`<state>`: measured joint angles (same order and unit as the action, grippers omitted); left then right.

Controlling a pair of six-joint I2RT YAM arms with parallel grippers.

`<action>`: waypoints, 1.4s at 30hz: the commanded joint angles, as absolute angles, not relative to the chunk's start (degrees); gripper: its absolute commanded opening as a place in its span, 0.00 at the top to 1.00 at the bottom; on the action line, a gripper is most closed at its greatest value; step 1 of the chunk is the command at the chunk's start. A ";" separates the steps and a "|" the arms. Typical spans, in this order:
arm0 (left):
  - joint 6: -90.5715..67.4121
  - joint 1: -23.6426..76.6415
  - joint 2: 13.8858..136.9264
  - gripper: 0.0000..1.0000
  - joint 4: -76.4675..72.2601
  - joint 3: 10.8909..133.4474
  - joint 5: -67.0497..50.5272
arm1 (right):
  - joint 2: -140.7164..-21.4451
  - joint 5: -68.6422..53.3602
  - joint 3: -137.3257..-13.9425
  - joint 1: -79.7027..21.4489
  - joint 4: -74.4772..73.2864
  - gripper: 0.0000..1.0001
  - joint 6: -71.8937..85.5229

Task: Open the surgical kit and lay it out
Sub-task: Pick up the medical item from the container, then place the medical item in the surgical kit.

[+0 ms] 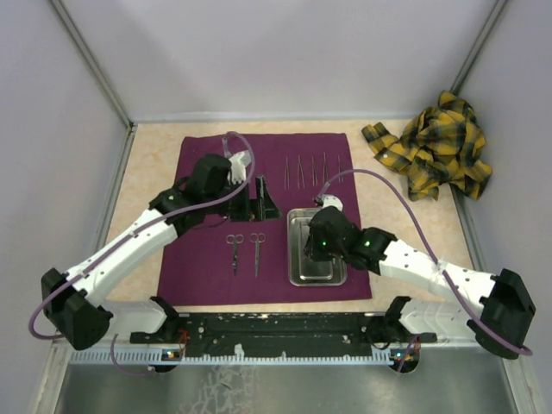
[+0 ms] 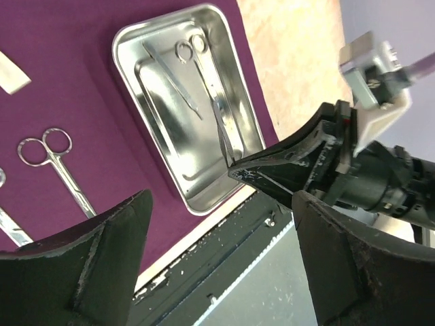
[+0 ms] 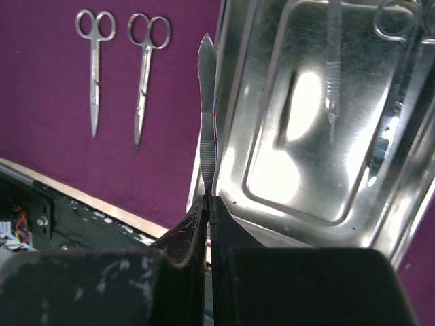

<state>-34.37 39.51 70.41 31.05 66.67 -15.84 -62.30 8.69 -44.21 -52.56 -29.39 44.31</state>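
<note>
The surgical kit's dark purple cloth [image 1: 207, 267] lies spread flat on the table. The shiny steel tray [image 1: 297, 263] sits on its right half, with scissors [image 2: 197, 58] and a thin instrument still inside. Two pairs of scissors [image 1: 246, 250] lie side by side left of the tray, and several thin instruments [image 1: 312, 170] are lined up at the back. My right gripper [image 3: 209, 200] is at the tray's left rim, shut on a slim ribbed steel instrument [image 3: 206, 102] that stands up from its tips. My left gripper [image 1: 263, 200] hovers open over the cloth's middle, holding nothing.
A crumpled yellow plaid cloth [image 1: 435, 147] lies at the back right corner of the table. A small white piece [image 2: 12, 73] rests on the purple cloth. The black rail [image 1: 285, 328] with the arm bases runs along the near edge. Walls close in both sides.
</note>
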 commanded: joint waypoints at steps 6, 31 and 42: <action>-39.36 41.16 74.84 0.20 19.54 62.84 -21.82 | -61.18 2.72 -43.74 -52.25 -19.90 1.00 43.33; -40.21 41.74 81.02 0.50 16.44 60.57 -19.30 | -62.20 -0.36 -43.95 -52.21 -16.53 1.00 44.20; -40.11 41.69 82.25 0.65 16.01 60.28 -19.27 | -62.02 -1.11 -43.51 -52.27 -16.08 1.00 44.43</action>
<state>-40.32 41.43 81.45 17.93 60.90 -19.49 -62.33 -0.36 -43.48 -52.56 -19.03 44.16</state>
